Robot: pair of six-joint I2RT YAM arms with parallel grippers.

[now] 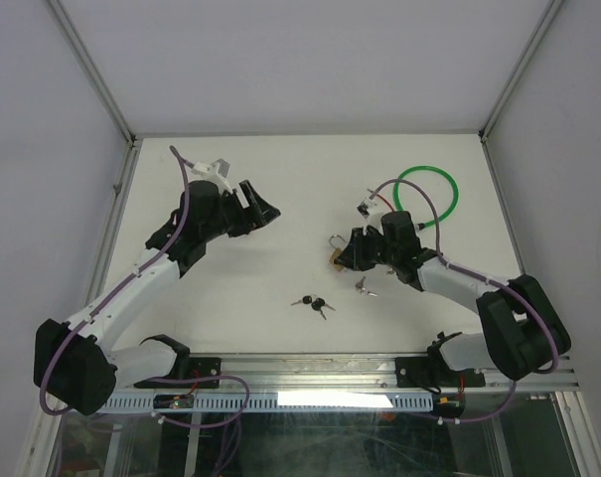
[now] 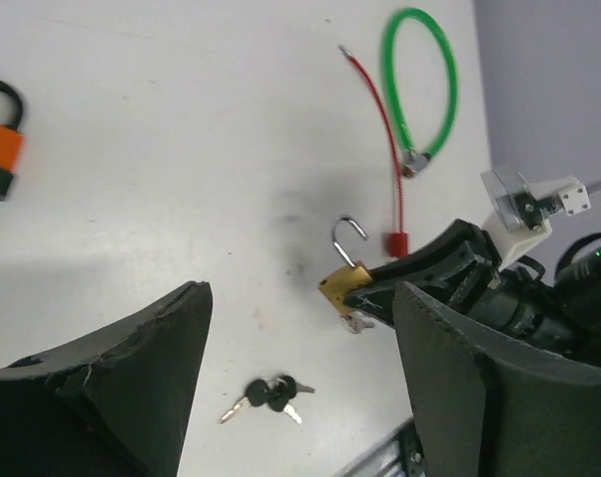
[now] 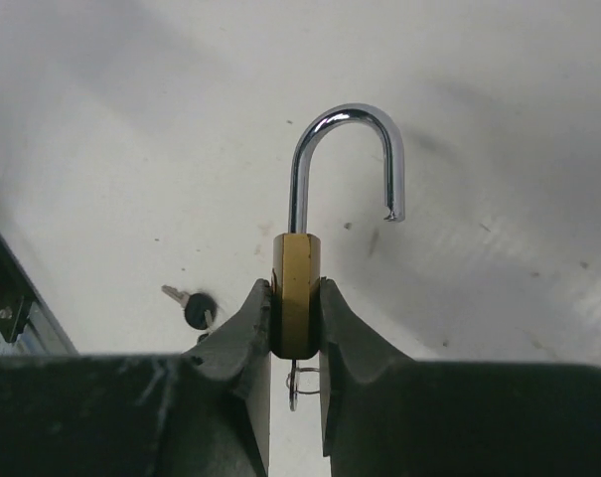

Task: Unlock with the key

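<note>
My right gripper (image 3: 296,318) is shut on the sides of a brass padlock (image 3: 296,288), held a little above the table. Its steel shackle (image 3: 345,124) stands open, with one end free. A silver key (image 2: 358,320) with a wire ring (image 3: 302,383) hangs from the padlock's underside. In the top view the padlock (image 1: 336,260) is right of centre, at the tip of my right gripper (image 1: 342,253). My left gripper (image 1: 263,212) hovers at the left, well away from the lock. Nothing lies between its open fingers (image 2: 141,368).
A bunch of black-headed keys (image 1: 313,303) lies on the table near the front middle. Behind the right arm lie a green cable loop (image 1: 427,194) and a red cable lock (image 2: 379,129). An orange padlock (image 2: 0,149) sits at the far left of the left wrist view.
</note>
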